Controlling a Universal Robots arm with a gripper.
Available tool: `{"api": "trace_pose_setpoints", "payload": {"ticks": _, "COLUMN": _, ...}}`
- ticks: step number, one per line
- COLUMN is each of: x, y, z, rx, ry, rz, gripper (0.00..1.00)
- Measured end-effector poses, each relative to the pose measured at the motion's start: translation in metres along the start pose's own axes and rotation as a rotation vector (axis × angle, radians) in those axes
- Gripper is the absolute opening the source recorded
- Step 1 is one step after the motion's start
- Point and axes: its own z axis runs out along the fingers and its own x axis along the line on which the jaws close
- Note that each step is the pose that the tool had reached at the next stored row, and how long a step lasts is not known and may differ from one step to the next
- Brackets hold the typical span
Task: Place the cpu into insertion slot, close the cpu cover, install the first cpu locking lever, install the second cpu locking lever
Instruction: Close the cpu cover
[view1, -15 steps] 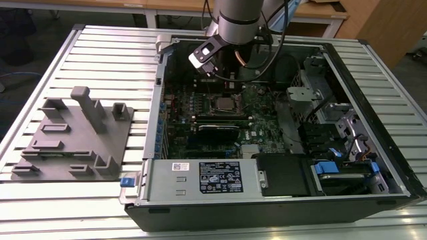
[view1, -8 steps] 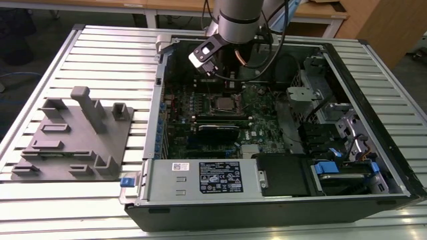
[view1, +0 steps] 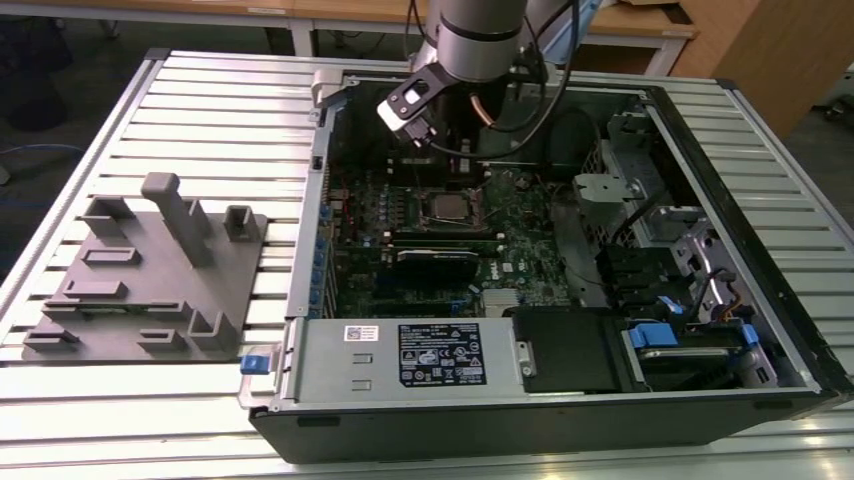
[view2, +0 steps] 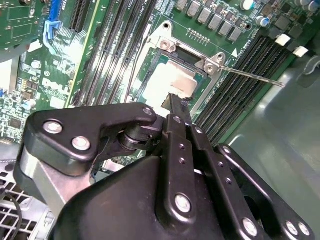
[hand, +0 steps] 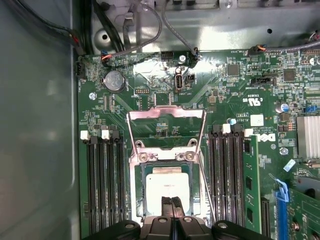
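The cpu (hand: 167, 186) (view2: 172, 82) lies flat in the insertion slot (hand: 141, 192) (view1: 447, 208), silvery top up. The cpu cover (hand: 166, 114), a thin silver frame, is swung open away from the slot, with its hinge brackets (view2: 167, 44) at the slot's edge. One thin locking lever rod (hand: 206, 185) (view2: 250, 75) stands free beside the slot. My gripper (hand: 171, 202) (view2: 175, 100) (view1: 447, 150) hovers just over the chip's edge. Its two narrow fingers are pressed together and shut, with nothing between them.
Long black memory slots (hand: 100, 185) (hand: 227, 175) flank the socket on both sides. The grey case wall (hand: 35, 125) rises nearby, with cables (hand: 145, 30) at the board's edge. A grey fixture block (view1: 140, 270) sits on the slatted table at the exterior view's left.
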Motion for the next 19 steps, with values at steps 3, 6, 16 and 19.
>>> {"api": "trace_pose_setpoints", "payload": {"ticks": 3, "x": 0.0001, "y": 0.0001, "z": -0.0046, "rx": 0.0, "ry": 0.0, "rz": 0.0, "gripper": 0.1}}
{"api": "trace_pose_setpoints", "payload": {"ticks": 6, "x": 0.0002, "y": 0.0001, "z": -0.0078, "rx": -0.0001, "ry": 0.0001, "rz": 0.0, "gripper": 0.1}}
{"api": "trace_pose_setpoints", "payload": {"ticks": 16, "x": 0.0002, "y": 0.0002, "z": -0.012, "rx": 0.0, "ry": 0.0, "rz": 0.0, "gripper": 0.1}}
{"api": "trace_pose_setpoints", "payload": {"ticks": 19, "x": 0.0002, "y": 0.0001, "z": -0.0129, "rx": 0.0002, "ry": -0.0005, "rz": 0.0, "gripper": 0.1}}
